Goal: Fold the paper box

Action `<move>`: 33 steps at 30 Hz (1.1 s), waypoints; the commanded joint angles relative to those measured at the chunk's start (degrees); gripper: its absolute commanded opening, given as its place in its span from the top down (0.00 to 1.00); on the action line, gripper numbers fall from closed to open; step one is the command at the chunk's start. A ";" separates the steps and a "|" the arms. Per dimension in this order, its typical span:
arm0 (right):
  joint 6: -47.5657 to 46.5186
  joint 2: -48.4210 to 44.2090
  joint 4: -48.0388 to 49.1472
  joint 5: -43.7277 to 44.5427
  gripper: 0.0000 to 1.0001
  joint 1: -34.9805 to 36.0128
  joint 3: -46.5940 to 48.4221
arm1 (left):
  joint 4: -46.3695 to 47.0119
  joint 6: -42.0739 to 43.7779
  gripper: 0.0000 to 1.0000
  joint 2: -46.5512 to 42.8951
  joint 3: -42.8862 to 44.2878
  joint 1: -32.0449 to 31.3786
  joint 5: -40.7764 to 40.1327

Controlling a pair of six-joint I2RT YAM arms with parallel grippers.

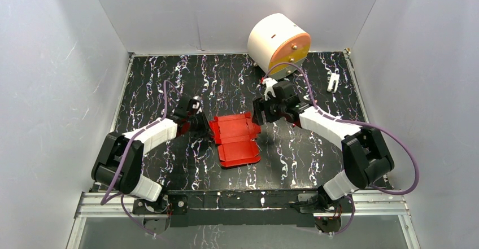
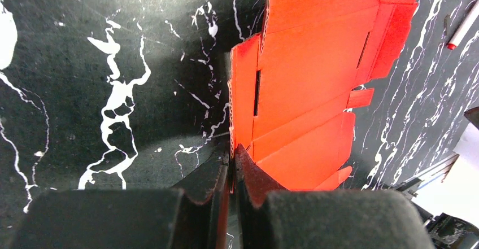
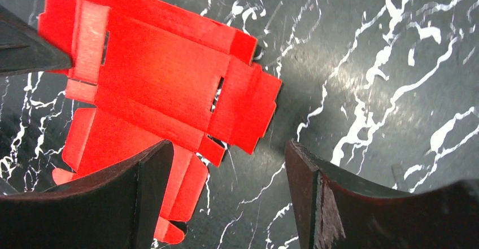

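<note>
The paper box (image 1: 234, 140) lies as a flat creased sheet in the middle of the table (image 1: 158, 85), between the two arms. The left gripper (image 2: 232, 157) is pressed together on the flap at the sheet's left edge, pinching the thin card. The right gripper (image 3: 226, 156) is spread wide and holds nothing. It hangs at the sheet's far right corner, one finger over the card and the other over bare table. From that gripper the sheet lies leftward and toward the bases. Its long axis seems to run near to far, though from above it looks almost square. The next fold probably falls to the right gripper, on the right-hand flap just beside it.
</note>
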 commanded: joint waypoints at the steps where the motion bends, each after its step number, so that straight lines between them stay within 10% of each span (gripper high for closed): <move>1: -6.64 0.72 7.72 -8.25 0.18 -2.16 1.46 | -5.47 5.41 0.95 -1.17 4.50 -0.67 -1.33; 33: -32.92 23.44 4.25 -36.56 0.39 -3.42 20.38 | -10.35 25.40 0.96 -2.75 10.56 -1.56 2.21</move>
